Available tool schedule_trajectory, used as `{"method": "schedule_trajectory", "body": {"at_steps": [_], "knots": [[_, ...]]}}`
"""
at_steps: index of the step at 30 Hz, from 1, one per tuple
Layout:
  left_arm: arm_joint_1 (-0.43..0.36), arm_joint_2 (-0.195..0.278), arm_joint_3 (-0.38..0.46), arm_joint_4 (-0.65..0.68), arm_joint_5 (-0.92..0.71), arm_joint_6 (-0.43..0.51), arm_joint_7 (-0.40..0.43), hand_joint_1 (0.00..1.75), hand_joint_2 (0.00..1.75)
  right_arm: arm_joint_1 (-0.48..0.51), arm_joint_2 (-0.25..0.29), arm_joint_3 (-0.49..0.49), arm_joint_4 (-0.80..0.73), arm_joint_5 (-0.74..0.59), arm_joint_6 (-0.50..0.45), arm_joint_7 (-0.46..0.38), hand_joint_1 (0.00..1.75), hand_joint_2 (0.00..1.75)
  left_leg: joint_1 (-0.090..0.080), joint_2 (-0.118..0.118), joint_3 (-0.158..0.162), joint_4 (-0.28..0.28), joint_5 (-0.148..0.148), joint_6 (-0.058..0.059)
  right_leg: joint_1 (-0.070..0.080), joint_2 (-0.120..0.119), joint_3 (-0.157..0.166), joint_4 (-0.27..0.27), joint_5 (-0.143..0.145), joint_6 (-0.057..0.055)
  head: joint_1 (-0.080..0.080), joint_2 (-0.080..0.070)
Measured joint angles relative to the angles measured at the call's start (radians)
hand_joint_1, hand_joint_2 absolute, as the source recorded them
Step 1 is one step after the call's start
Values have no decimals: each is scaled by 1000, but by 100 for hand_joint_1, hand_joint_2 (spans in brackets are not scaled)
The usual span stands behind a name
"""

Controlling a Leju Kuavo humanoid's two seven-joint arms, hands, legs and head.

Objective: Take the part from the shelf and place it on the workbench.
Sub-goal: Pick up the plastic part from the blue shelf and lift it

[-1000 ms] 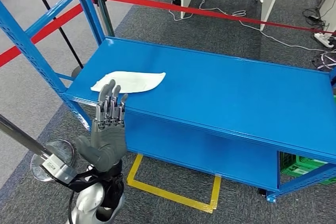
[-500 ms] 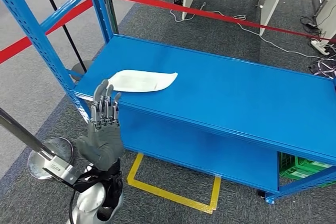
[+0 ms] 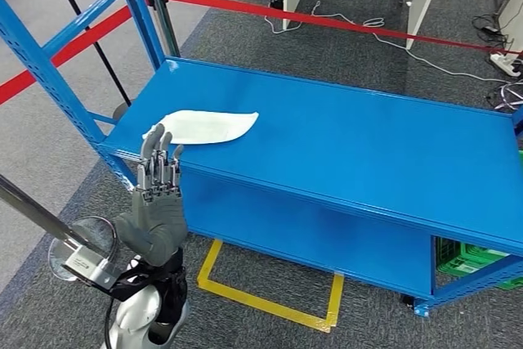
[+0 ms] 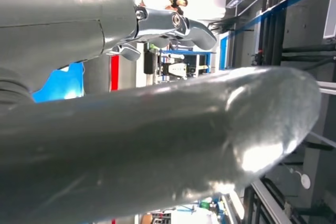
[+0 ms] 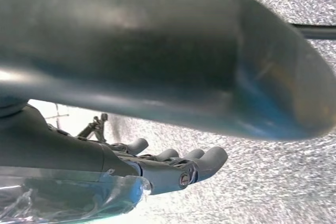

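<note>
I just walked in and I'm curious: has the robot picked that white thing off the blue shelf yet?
Not yet, so nothing looks finished. The white part lies flat on the blue shelf, near its left end. In hand: the left hand is raised in front of the shelf's edge close to the part, fingers apart and holding nothing. What's left is gripping the part, lifting it off and carrying it to the workbench.

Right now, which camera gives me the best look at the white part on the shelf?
The head view: the white part lies flat near the blue shelf's left front corner, mostly visible, just beyond the left hand. The left wrist view gives mostly that hand's own fingers; the right wrist view looks at floor.
</note>
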Motion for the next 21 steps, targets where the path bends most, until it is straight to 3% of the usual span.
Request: {"method": "schedule_trajectory", "body": {"at_steps": [2, 3, 5, 7, 9, 12, 14, 16, 17, 18, 19, 21], "knots": [[1, 0, 0, 0, 0, -3, -1, 0, 0, 1, 0, 0, 0, 0, 1, 0, 0, 0, 0, 0, -46, 85, -15, 1, 2, -1, 1, 0, -8, -4, 0, 0], [1, 0, 0, 0, 0, -5, -2, 0, 0, 1, 0, 0, 0, 0, 2, 0, 0, 0, -1, 0, -45, 78, 4, 3, 2, -1, 4, 0, -12, -5, 0, 0], [1, 0, 0, 0, 0, -8, -4, 0, 0, 2, 0, -1, 0, 0, 3, 0, 0, 0, -2, 2, 10, -30, 70, 14, 2, 0, 14, -1, -19, -1, 0, 0], [2, 0, -1, -1, 2, -11, -4, 0, 0, 2, 0, -1, 0, 0, 3, -1, 0, 0, -6, 8, 75, -153, 100, 24, 6, 0, 23, -1, -26, 11, 0, 0], [2, -1, -1, -1, 8, -13, -5, 0, 0, 2, 0, -1, 0, 0, 4, -1, 0, 0, -8, 9, 99, -202, 88, 34, 9, -1, 34, -4, -26, 26, -1, 0], [4, -2, 0, -1, 12, -13, -6, 0, 0, 1, 0, -1, 0, 0, 4, -2, 0, 0, -6, 4, 125, -212, 82, 52, 7, -4, 36, 21, -33, 44, 1, 0], [4, -2, 0, -2, 14, -14, -6, 0, 0, 0, 0, -2, 0, 1, 4, -2, 0, 0, -6, 6, 146, -213, 77, 60, 6, -5, -15, 112, -68, 49, 4, 0], [5, -2, 0, -2, 15, -14, -6, 0, 0, 1, 0, -2, 0, 1, 4, -3, 0, 0, -7, 5, 160, -213, 66, 64, 6, -5, -99, 228, -116, 53, 5, 0], [5, -2, 0, -2, 15, -14, -7, 0, 0, 2, 0, -2, 0, 2, 4, -3, 0, 0, -7, 2, 168, -213, 58, 64, 6, -5, -132, 258, -131, 54, 5, 0], [5, -2, 0, -2, 15, -14, -7, 0, 0, 4, 0, -2, 0, 2, 4, -3, 0, 0, -7, 0, 178, -212, 49, 63, 5, -5, -149, 255, -130, 54, 6, 0], [5, -2, 0, -2, 15, -14, -7, 0, 0, 5, 0, -2, 0, 2, 4, -3, 0, 0, -7, -2, 190, -213, 39, 62, 5, -5, -150, 220, -107, 53, 7, 0], [5, -2, 0, -2, 14, -14, -7, 0, 0, 7, 0, -2, 0, 4, 4, -3, 0, 0, -8, -4, 216, -211, 16, 55, 5, -6, -125, 98, -1, 49, 8, 0]]}}
